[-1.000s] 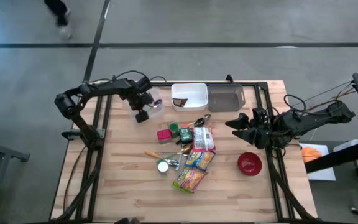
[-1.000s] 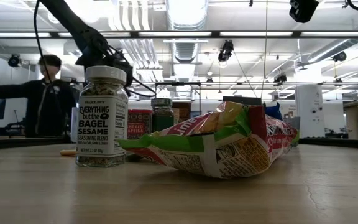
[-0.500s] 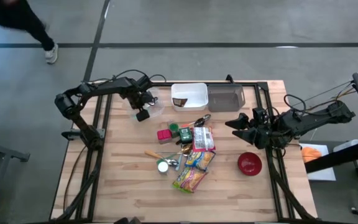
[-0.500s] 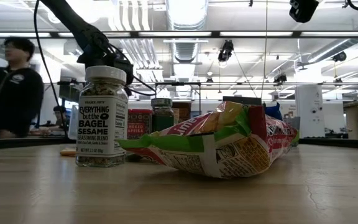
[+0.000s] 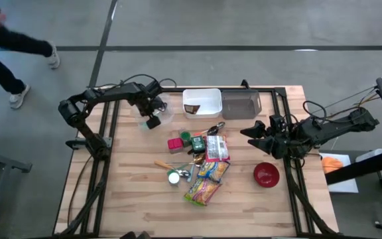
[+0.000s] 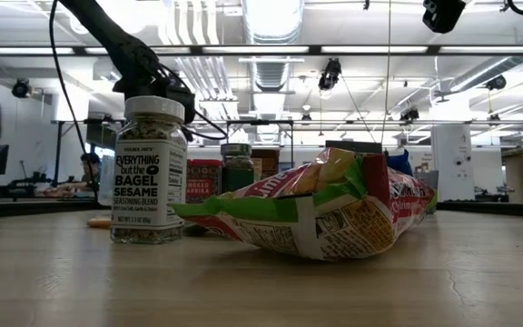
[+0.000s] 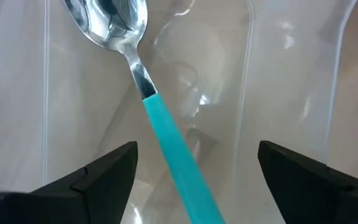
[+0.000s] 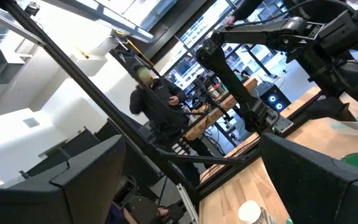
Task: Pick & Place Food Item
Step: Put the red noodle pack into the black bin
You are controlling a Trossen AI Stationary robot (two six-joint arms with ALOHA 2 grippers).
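Left gripper (image 5: 152, 121) over clear container (image 5: 163, 113), jaws wide
Teal-handled spoon (image 7: 143, 93) lies inside the container, below the fingers; right gripper (image 5: 252, 137) waits wide open beside red bowl (image 5: 266, 174)

- We see a teal-handled spoon (image 7: 166, 118) with a shiny silver bowl, lying in a clear container (image 5: 161, 109).
- We see a red bowl (image 5: 266, 174).
- The snack bag (image 6: 334, 213) is red, green and yellow.
- The seasoning jar (image 6: 150, 173) has a white label with black lettering.
- The worktop (image 5: 138, 199) is pale wood.
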